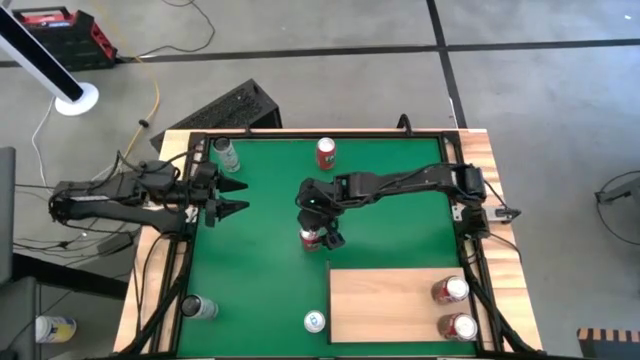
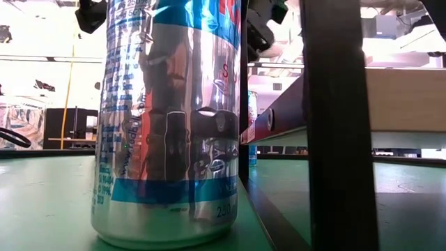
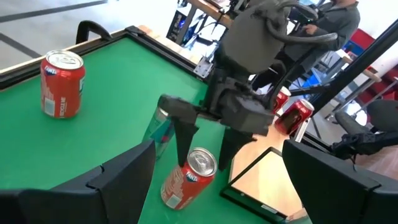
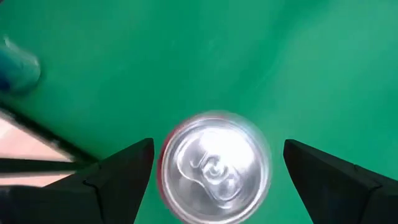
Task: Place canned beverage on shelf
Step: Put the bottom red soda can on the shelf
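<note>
Lighting even and bright overhead; shadows on the green mat (image 1: pixel 270 260) soft and short. Low view: windows behind blown out to white, strong backlight; the near silver-blue can (image 2: pixel 171 118) fills the frame, its wall mirroring the room. Right wrist view: red can's top (image 4: pixel 214 165) smeared by blur, mat soft. Left wrist view sharp.

Little can be read. On the tall silver-and-blue aluminium can (image 2: pixel 171 118) standing close to the low camera on the green mat (image 2: pixel 42 202), small digits near the can's bottom rim look like "250", and a single red letter that may be an "S" shows higher up; the columns of fine blue print down its side are too small to make out. The white lettering on the red can (image 3: pixel 61 84) near the mat's edge is partly legible: "RECYCLE".
</note>
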